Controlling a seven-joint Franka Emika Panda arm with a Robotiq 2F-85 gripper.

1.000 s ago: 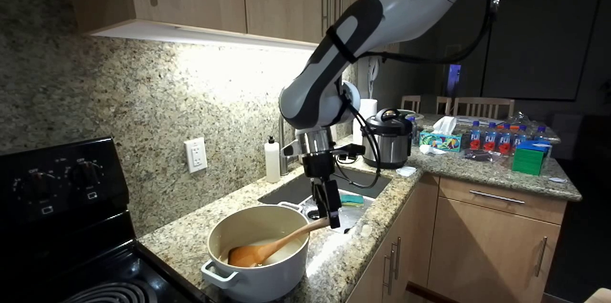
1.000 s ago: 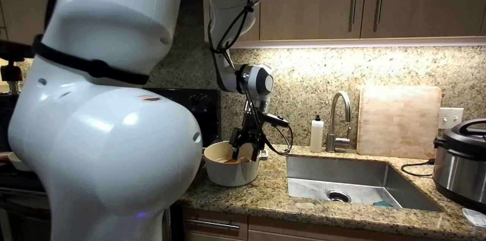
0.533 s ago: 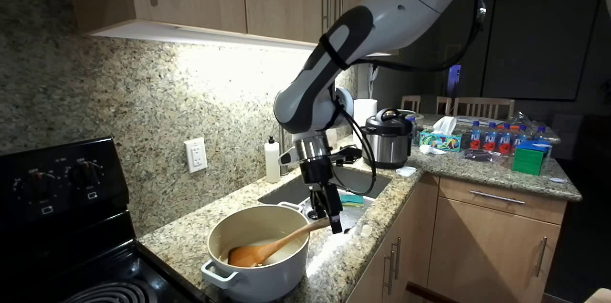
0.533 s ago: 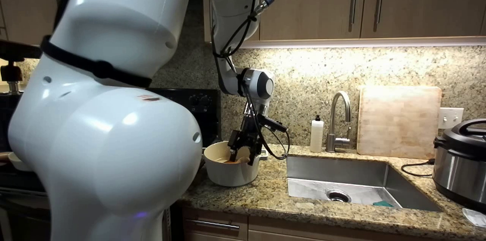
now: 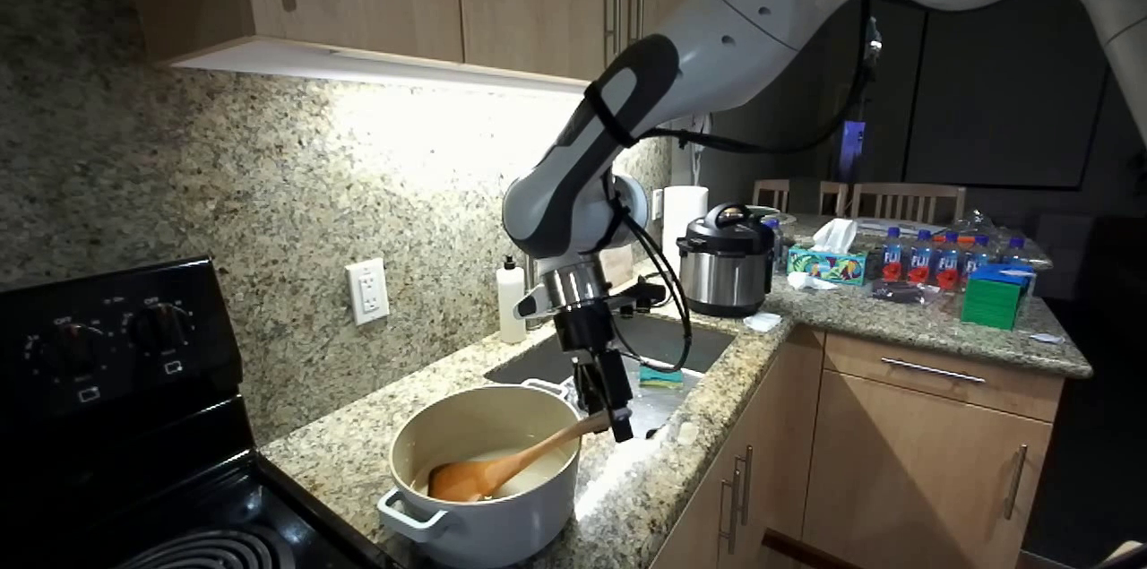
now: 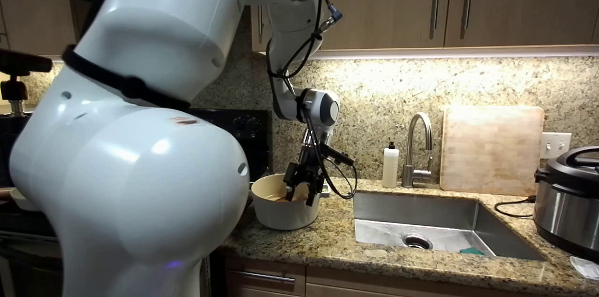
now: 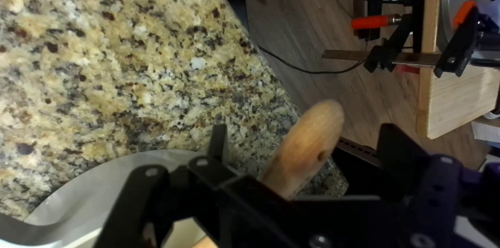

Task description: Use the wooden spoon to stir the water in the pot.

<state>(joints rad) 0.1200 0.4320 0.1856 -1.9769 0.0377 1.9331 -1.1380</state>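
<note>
1. Pot (image 5: 511,529), round, off-white, with side handles: stands on speckled granite countertop (image 6: 327,236) between black stove (image 5: 125,363) and stainless-steel sink (image 6: 416,208).
2. Orange-tan wooden spoon (image 5: 502,469): bowl in the pot, long handle slanting up over the rim.
3. Black two-finger gripper (image 6: 300,196): fingers apart, straddling the handle; gap visible at each side in the wrist view.

"Where's the pot (image 6: 285,216) standing?"

"It's standing on the countertop (image 6: 337,241), between the stove (image 5: 121,363) and the sink (image 6: 416,209)."

"And where's the spoon (image 5: 511,465) sitting?"

"It's sitting head-down in the pot, its handle (image 7: 306,148) slanting out between the fingers (image 7: 218,142) of the tool (image 6: 300,197)."
</note>
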